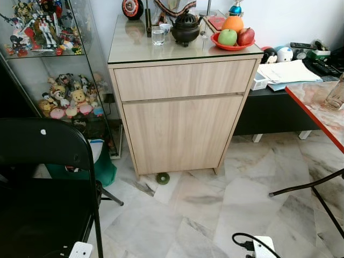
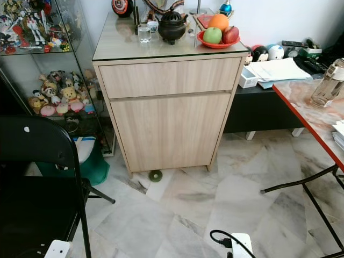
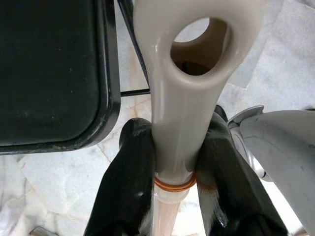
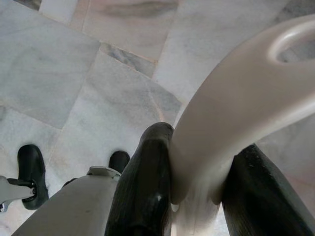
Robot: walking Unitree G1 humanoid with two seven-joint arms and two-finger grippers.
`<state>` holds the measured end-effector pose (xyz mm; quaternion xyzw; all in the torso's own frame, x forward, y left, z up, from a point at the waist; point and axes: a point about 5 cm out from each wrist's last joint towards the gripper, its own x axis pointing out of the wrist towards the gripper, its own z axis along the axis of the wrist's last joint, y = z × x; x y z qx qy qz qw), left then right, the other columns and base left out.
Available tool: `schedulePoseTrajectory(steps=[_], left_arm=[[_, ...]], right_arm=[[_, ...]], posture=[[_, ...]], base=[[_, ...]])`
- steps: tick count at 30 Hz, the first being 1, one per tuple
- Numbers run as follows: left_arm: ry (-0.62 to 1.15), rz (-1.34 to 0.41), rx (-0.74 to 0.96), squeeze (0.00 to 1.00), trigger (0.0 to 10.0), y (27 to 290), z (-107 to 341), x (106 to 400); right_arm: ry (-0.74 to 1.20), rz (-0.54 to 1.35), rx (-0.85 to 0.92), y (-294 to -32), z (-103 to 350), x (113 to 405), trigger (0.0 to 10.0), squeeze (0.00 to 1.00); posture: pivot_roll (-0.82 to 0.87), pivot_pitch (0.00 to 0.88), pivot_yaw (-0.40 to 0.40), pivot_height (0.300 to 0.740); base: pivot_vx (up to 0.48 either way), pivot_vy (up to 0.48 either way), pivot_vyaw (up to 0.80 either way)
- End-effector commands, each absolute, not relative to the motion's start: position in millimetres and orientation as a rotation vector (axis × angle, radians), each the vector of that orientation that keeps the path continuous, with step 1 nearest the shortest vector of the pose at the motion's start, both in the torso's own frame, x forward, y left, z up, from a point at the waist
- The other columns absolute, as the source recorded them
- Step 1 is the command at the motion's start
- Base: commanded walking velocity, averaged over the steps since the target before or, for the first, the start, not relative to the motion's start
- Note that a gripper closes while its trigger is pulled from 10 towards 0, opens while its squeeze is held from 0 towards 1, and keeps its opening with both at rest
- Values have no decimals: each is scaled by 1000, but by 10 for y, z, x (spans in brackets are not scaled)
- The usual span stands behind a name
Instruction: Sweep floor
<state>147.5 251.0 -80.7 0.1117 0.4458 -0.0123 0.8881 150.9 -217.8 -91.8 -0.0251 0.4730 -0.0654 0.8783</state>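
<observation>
Looks like the carrying stage, no sweeping yet. The left gripper (image 3: 172, 169) is clamped on a cream handle (image 3: 187, 98) with a hang hole, probably the broom's, and the right gripper (image 4: 197, 196) squeezes a second cream handle (image 4: 236, 108), maybe the dustpan's. The marble floor (image 1: 204, 215) lies below both claws. Ahead: a wooden cabinet (image 1: 180, 107), with a small green disc (image 1: 163, 178) at its foot. The black folding chair (image 3: 49, 73) sits just beside the left claw, so the next move needs care there.

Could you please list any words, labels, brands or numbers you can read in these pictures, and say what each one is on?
No text can be read here.
Papers on the low black bench: print too small.
Round red and black object on the cabinet: markings blurred.
</observation>
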Motion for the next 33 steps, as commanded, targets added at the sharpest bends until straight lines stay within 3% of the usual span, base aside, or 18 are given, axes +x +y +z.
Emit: schedulePoseTrajectory(steps=[1, 10, 33], left_arm=[[941, -42, 215, 0, 10000, 2470, -838, 1421], [943, -44, 214, 0, 10000, 2477, -837, 1418], [937, -49, 208, 0, 10000, 2471, -827, 1451]], right_arm=[[995, -142, -12, -2124, -937, 1491, 10000, 0], [988, -138, -1, -2082, -935, 1516, 10000, 0], [988, -143, 29, -2032, -940, 1529, 10000, 0]], posture=[[80, 0, -12, 740], [87, 0, -9, 740], [91, 18, -4, 740]], base=[[0, 0, 0], [0, 0, 0], [-295, 0, 0]])
